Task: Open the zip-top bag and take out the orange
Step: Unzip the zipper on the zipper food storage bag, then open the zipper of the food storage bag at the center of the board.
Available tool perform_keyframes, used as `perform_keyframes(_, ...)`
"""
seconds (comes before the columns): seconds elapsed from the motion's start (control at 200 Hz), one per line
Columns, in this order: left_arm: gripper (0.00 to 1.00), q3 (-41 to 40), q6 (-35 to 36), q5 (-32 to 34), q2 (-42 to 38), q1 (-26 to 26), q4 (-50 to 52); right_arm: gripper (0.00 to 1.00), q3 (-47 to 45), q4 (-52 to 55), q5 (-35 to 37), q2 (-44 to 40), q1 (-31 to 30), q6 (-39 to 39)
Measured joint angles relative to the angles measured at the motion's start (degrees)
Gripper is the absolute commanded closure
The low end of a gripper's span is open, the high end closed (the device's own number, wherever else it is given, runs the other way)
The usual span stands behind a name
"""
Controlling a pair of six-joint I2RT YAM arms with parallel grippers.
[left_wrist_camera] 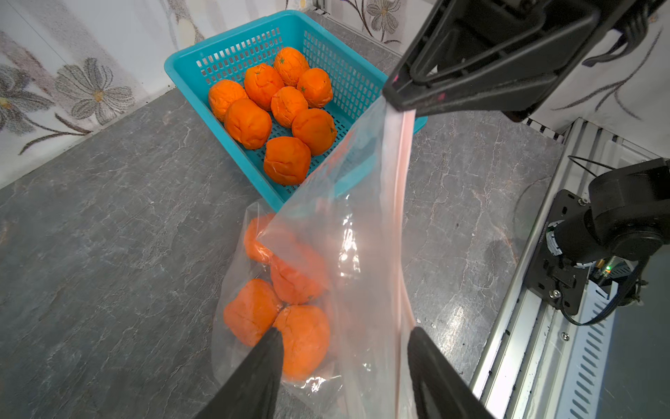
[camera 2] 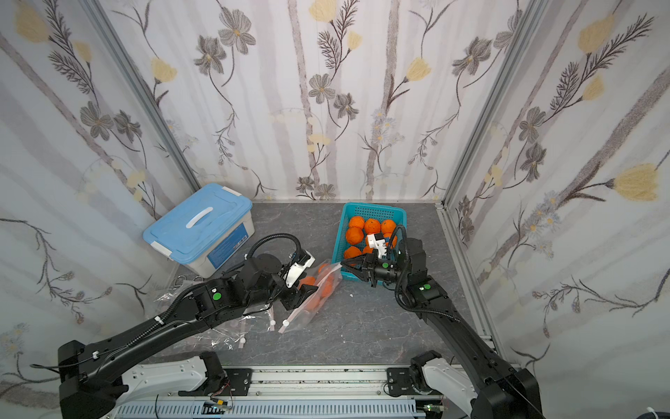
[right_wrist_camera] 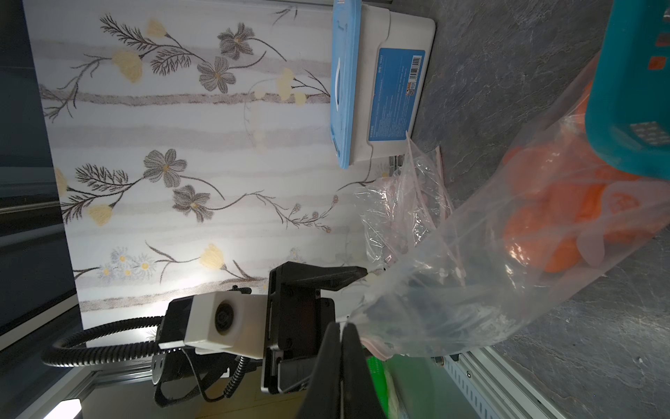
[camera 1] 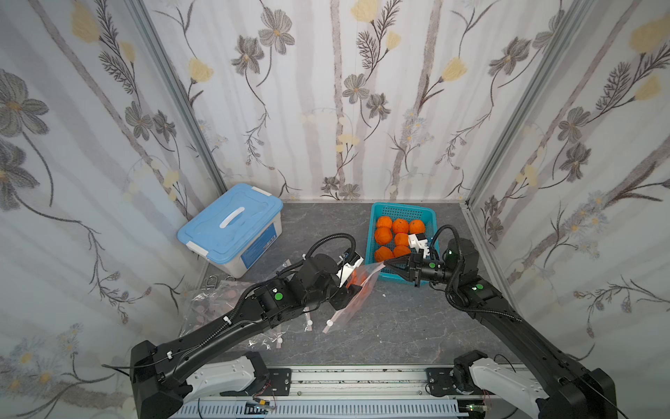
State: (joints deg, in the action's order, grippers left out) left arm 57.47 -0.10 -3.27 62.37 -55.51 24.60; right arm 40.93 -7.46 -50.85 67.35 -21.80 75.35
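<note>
The grey worktop (camera 1: 398, 326) carries a blue-lidded storage box (camera 1: 232, 226) in its far left corner. Both top views show the lid on; the left wrist view misses the box entirely. A teal basket (camera 1: 402, 207) stands at the far edge towards the right corner. In both top views the right arm's camera mount hides part of its load, so only seven basket oranges (left_wrist_camera: 286, 159) can be counted there, whereas the left wrist view shows all eight. The zip-top bag (left_wrist_camera: 344, 254) lies mid-worktop, just before the basket's near left corner, with its zip edge raised on a slant. Four bagged oranges (left_wrist_camera: 304, 344) sit inside, distinct only in the left wrist view. A heap of empty bags (camera 1: 206, 308) lies by the left edge, under the left arm. The right gripper (left_wrist_camera: 393, 96) is pinched tight on the upper end of the zip strip. The left gripper (left_wrist_camera: 346, 333) stands about half open across the bag's lower end: one of its fingers (left_wrist_camera: 261, 362) lies over an orange behind the film, the other is beside the pink strip, and nothing is clamped.
</note>
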Motion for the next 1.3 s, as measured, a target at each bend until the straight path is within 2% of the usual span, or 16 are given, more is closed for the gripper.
perform_keyframes(0.245,0.45,-3.2,-1.4,-1.1,-0.4,0.2,-0.4,1.00,0.0,-0.4,0.0,0.2,-0.1,-0.2)
perform_keyframes(0.38,0.55,-5.0,-1.6,-1.4,0.2,0.3,-0.9,1.00,0.0,-0.4,0.2,0.2,-0.2,-0.2)
perform_keyframes(0.455,0.65,-5.7,-1.9,-1.5,0.5,0.3,-1.3,1.00,0.0,-0.4,0.2,0.2,-0.3,-0.2)
perform_keyframes(0.575,0.92,-6.2,-2.8,-1.4,0.3,0.3,-2.5,1.00,0.0,-0.1,0.3,0.2,-0.3,-1.1)
perform_keyframes(0.624,1.00,-6.2,-3.1,-1.4,0.1,0.3,-2.7,0.86,0.2,0.9,1.1,0.1,-0.3,-1.9)
perform_keyframes(0.669,1.00,-6.2,-3.5,-0.9,0.0,0.3,-2.9,0.71,1.1,2.7,1.7,0.1,-0.2,-3.7)
perform_keyframes(0.714,1.00,-6.2,-3.9,-0.1,-0.2,0.3,-3.0,0.63,2.6,5.1,2.5,0.1,-0.1,-6.0)
perform_keyframes(0.829,1.00,-6.2,-4.5,1.7,-1.1,0.5,-3.0,0.57,5.2,10.2,7.0,0.5,0.9,-14.8)
perform_keyframes(0.899,1.00,-6.2,-4.7,2.6,-1.9,0.5,-2.9,0.58,4.5,13.6,10.6,1.2,1.3,-19.1)
perform_keyframes(0.984,1.00,-6.2,-5.0,3.7,-2.9,0.5,-2.8,0.70,3.2,17.6,15.3,2.9,1.6,-23.9)
perform_keyframes(1.044,1.00,-6.2,-5.1,4.3,-3.5,0.6,-2.7,0.76,2.1,19.3,17.4,4.4,1.6,-26.5)
perform_keyframes(1.299,1.00,-6.4,-5.9,6.0,-4.0,0.6,-1.6,0.78,-0.6,22.4,21.6,10.8,-0.1,-33.4)
